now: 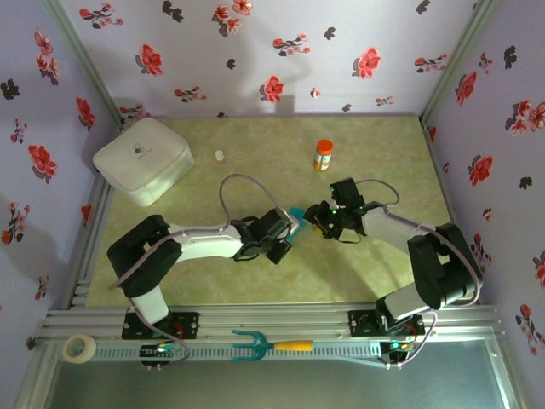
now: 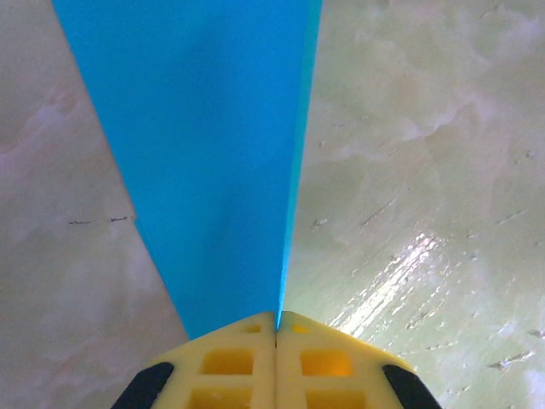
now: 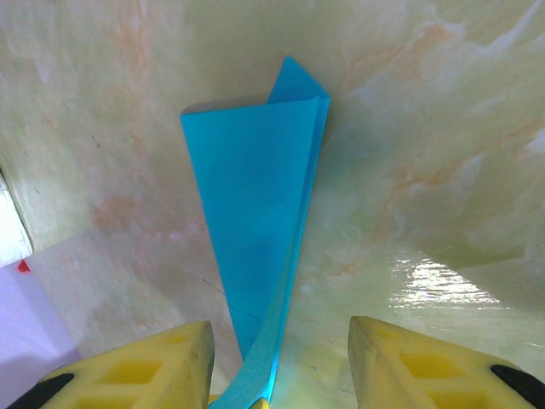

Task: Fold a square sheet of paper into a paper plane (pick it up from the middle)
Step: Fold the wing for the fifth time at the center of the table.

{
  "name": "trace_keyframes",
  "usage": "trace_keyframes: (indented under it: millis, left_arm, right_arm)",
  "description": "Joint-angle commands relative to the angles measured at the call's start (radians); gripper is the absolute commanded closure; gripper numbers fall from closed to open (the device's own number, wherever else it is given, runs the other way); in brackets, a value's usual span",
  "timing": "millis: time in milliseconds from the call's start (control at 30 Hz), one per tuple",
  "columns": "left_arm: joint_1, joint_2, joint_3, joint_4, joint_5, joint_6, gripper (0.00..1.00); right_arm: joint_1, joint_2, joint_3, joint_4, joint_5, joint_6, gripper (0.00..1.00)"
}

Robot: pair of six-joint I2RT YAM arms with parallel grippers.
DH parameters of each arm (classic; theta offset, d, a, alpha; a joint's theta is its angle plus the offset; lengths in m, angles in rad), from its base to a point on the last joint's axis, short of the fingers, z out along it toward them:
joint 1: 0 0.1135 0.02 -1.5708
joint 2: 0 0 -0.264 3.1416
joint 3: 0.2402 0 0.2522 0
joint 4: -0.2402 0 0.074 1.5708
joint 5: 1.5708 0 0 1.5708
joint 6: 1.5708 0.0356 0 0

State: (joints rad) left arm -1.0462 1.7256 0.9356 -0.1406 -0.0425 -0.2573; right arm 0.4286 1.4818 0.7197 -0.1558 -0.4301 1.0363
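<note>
floral purple walls enclose one mottled green table (image 1: 255, 281). on it sit one white box (image 1: 142, 159), one orange bottle (image 1: 324, 155) and one folded teal-blue paper (image 1: 295, 216), at the centre between two grippers. the left gripper (image 2: 276, 322), jaws pressed together, pinches the paper's near end. the right gripper (image 3: 279, 336) stands spread astride it. in both wrist views its long axis runs straight away from the fingers.

A: What colour is the sheet of paper (image 3: 255, 221)?
B: Plain teal-blue. The tabletop (image 1: 383, 162) is marbled pale green and beige.
A: And the walls (image 1: 255, 51)?
B: Lavender, with red and black flowers. The left end effector (image 2: 276, 336) and right end effector (image 3: 281, 341) are yellow, and the box (image 1: 143, 159) is white.
</note>
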Motion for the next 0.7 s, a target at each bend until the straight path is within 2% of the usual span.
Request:
trace_keyframes:
  millis: [0, 133, 233, 400, 500, 667]
  left_arm:
    - [-0.023, -0.001, 0.031, -0.047, -0.073, 0.066, 0.98]
    - [-0.039, 0.004, 0.038, -0.056, -0.105, 0.083, 0.97]
    - [-0.049, 0.005, 0.039, -0.054, -0.121, 0.091, 0.97]
    - [-0.061, 0.004, 0.037, -0.056, -0.149, 0.110, 0.94]
    - [-0.067, 0.008, 0.040, -0.069, -0.177, 0.112, 0.88]
    - [-0.077, 0.018, 0.041, -0.077, -0.216, 0.109, 0.80]
  right_arm:
    - [0.006, 0.021, 0.005, 0.034, -0.034, 0.036, 0.54]
    - [0.011, 0.041, -0.003, 0.078, -0.057, 0.064, 0.55]
    - [0.012, 0.058, -0.007, 0.111, -0.073, 0.079, 0.59]
    - [0.013, 0.073, -0.009, 0.123, -0.085, 0.083, 0.76]
    - [0.013, 0.063, -0.011, 0.124, -0.085, 0.086, 0.86]
    - [0.013, 0.052, -0.026, 0.154, -0.095, 0.107, 0.96]
